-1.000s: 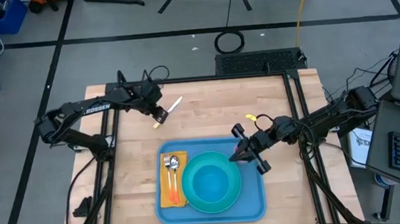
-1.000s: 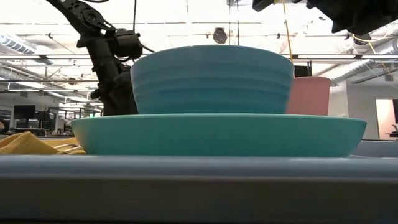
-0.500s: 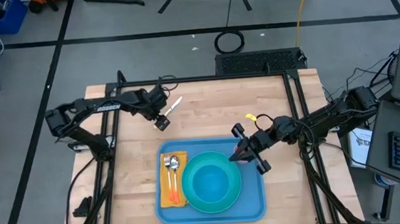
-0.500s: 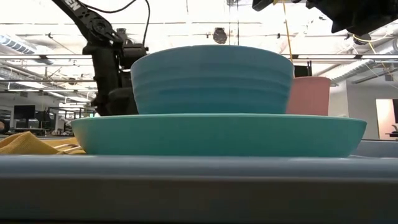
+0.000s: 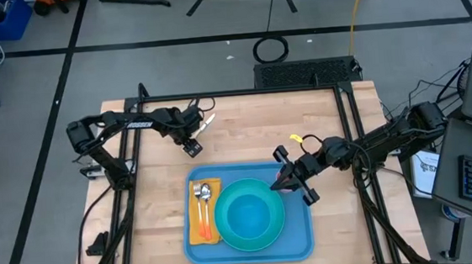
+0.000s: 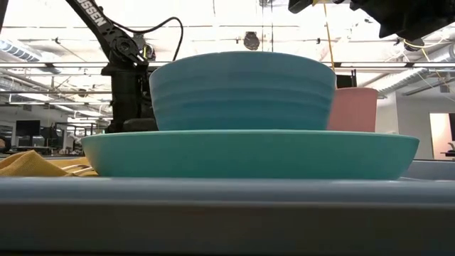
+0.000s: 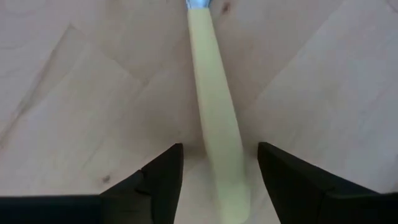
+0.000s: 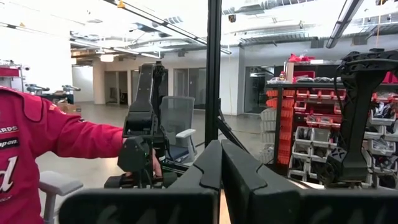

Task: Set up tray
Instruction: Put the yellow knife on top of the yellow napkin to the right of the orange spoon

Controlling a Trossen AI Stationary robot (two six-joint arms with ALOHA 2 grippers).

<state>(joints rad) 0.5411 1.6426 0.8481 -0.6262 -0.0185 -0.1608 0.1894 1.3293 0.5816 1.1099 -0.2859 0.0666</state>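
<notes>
Large flat blue tray (image 5: pixel 299 238), rounded corners, low rim. Lies flat on the table, loaded with dishes. Far corner just beside the right fingers (image 5: pixel 286 183).

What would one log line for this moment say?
left gripper: open around knife handle | right gripper: shut, by pink cup | tray: plate, bowl, napkin, fork, spoon

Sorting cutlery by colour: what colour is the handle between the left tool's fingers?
Pale yellow handle; left wrist view shows it best.
</notes>
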